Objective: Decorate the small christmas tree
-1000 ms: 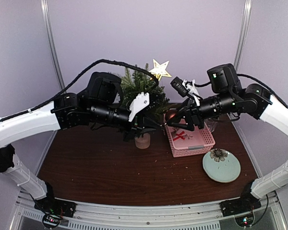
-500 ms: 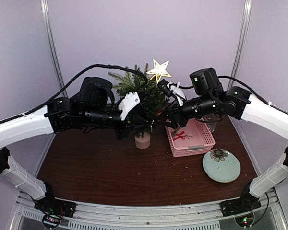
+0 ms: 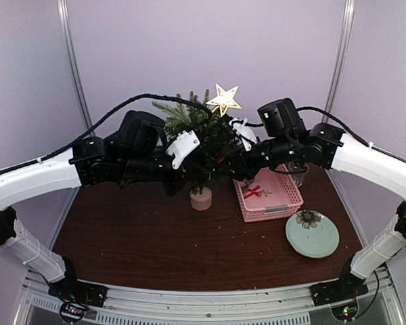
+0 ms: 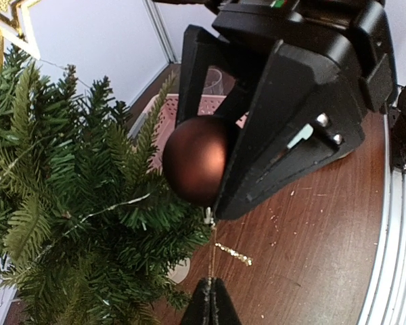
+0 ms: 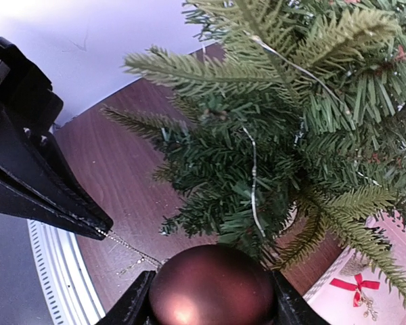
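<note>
The dark brown wooden table (image 3: 122,237) carries the small green artificial christmas tree (image 3: 189,125) at its back middle, upright on a pale round stump, with the pink slatted plastic basket (image 3: 284,200) just to its right and a pale green round plate (image 3: 312,235) nearer the front right corner. A flat gold star (image 3: 224,98) sits at the tree's top. Both arms meet at the tree's front. The right gripper (image 5: 213,298) is clamped around a glossy dark brown round bauble (image 4: 195,159), holding it just beside the outer needles. The left gripper (image 4: 212,301) has its tips pinched together on the thin gold hanging thread (image 4: 213,247), which runs taut from the bauble's cap. This looks like the hanging step: the ornament is presented, its loop drawn out, not yet on a branch. Next, the loop probably has to be steered over a sturdy branch tip before the bauble is freed; a soft twig may sag or let it slip.
</note>
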You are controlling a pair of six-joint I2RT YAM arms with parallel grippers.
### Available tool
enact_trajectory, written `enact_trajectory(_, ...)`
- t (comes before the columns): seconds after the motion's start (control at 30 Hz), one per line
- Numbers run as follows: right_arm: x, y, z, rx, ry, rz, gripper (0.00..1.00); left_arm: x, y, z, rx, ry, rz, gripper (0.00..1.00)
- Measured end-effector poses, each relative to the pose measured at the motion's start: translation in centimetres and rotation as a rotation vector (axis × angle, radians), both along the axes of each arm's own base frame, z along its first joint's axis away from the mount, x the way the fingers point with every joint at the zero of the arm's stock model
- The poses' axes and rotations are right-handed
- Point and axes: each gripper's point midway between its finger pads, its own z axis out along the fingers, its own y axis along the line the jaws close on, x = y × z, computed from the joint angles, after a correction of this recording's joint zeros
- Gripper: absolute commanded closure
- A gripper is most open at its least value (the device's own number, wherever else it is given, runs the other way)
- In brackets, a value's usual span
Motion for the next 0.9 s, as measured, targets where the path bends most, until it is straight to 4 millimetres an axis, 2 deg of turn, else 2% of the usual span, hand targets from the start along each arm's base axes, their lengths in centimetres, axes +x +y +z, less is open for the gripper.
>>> enact_trajectory(0.47, 0.6, 0.7, -2.0, -0.079, -0.014, -0.068, 0.82, 1.4, 0.0, -2.1, 0.087, 0.009, 0.059, 1.00)
enact_trajectory(0.9, 0.4, 1.0, -1.4, -0.096, -0.077, -0.140, 0.83, 2.1, 0.1, -2.2, 0.114, -0.005, 0.085, 1.00)
